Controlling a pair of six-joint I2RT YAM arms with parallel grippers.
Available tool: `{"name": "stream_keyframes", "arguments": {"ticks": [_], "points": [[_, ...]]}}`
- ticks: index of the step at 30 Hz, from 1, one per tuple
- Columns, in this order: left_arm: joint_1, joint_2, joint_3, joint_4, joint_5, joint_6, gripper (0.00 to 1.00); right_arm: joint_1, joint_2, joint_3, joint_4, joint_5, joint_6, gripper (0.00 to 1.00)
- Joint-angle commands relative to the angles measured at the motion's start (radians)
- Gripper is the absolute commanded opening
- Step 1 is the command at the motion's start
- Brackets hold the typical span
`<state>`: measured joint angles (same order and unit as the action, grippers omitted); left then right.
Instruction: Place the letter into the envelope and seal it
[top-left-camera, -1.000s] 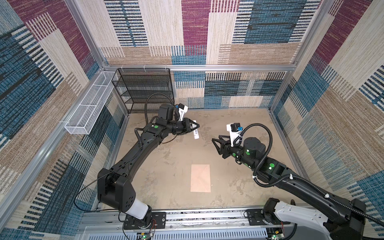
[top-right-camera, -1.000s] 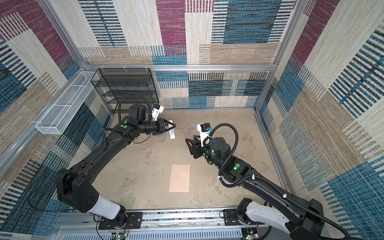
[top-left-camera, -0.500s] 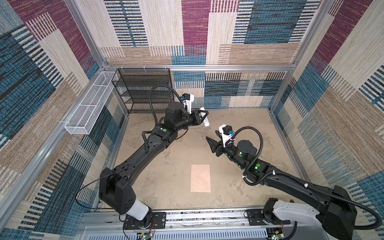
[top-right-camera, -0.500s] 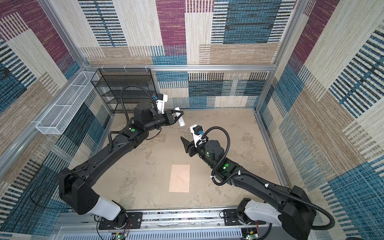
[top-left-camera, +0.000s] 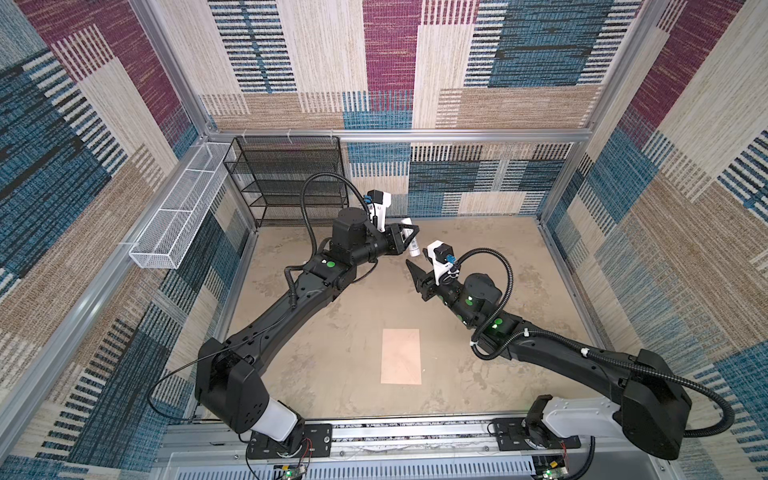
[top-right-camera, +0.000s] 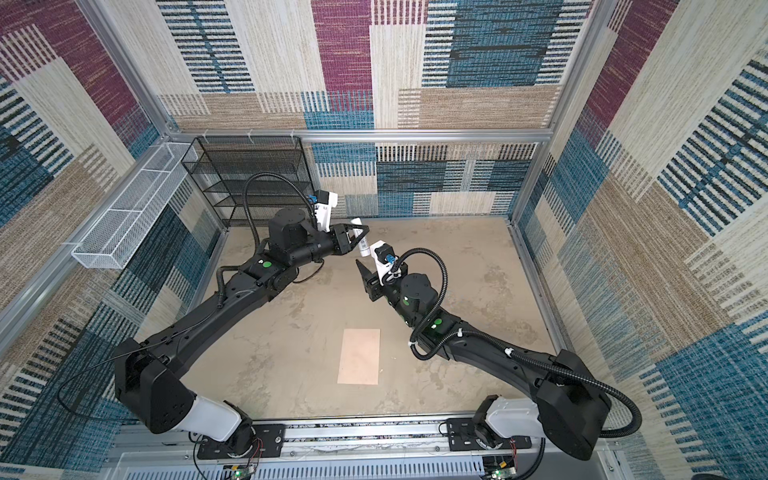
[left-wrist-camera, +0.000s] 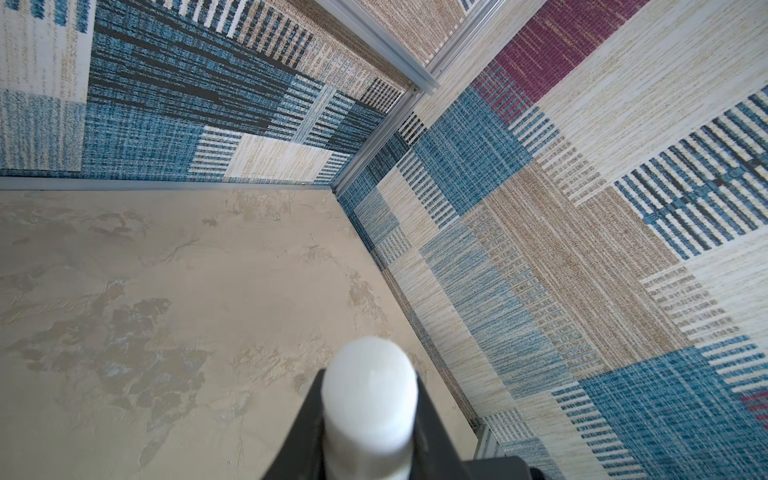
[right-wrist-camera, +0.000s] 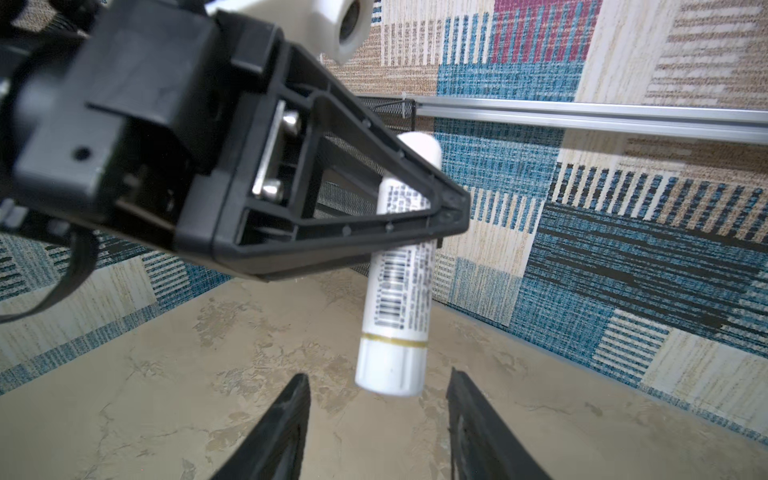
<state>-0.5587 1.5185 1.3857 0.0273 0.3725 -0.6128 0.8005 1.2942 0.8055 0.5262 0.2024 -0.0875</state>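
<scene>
The envelope (top-left-camera: 401, 356) (top-right-camera: 359, 356) lies flat on the table near the front, a peach-tan rectangle with neither arm touching it. The letter is out of view. My left gripper (top-left-camera: 411, 239) (top-right-camera: 361, 239) (left-wrist-camera: 369, 399) hovers above the back middle of the table, shut on a white tube (top-left-camera: 414, 245) (left-wrist-camera: 369, 374) (right-wrist-camera: 399, 291) with a barcode label. My right gripper (top-left-camera: 417, 266) (top-right-camera: 368, 266) (right-wrist-camera: 378, 374) is open just below the tube's capped end. Its two black fingers stand either side of the cap without touching it.
A black wire rack (top-left-camera: 286, 178) stands at the back left corner. A white wire basket (top-left-camera: 178, 216) hangs on the left wall. Patterned walls close in the table (top-left-camera: 332, 332) on three sides, and the arm bases sit on the front rail.
My left gripper carried the tube up and to the right, toward the back middle. The right gripper swung left and back toward it, ending under the tube's cap.
</scene>
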Motion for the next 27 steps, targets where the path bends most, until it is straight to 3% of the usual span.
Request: {"name": "stream_keyframes", "arguments": {"ticks": [1,20,27], "points": [[0.0,0.002,0.015,0.022,0.016,0.038,0.0,-0.005,0.021,0.028,0.03,-0.003,-0.005,0.54],[0.0,0.009,0.005,0.029,0.059,0.032,0.0,-0.026,0.054,0.062,0.0,-0.039,0.012,0.24],[0.0,0.013,-0.001,0.024,0.108,0.028,0.0,-0.026,0.037,0.083,-0.038,-0.085,0.02,0.19]]}}
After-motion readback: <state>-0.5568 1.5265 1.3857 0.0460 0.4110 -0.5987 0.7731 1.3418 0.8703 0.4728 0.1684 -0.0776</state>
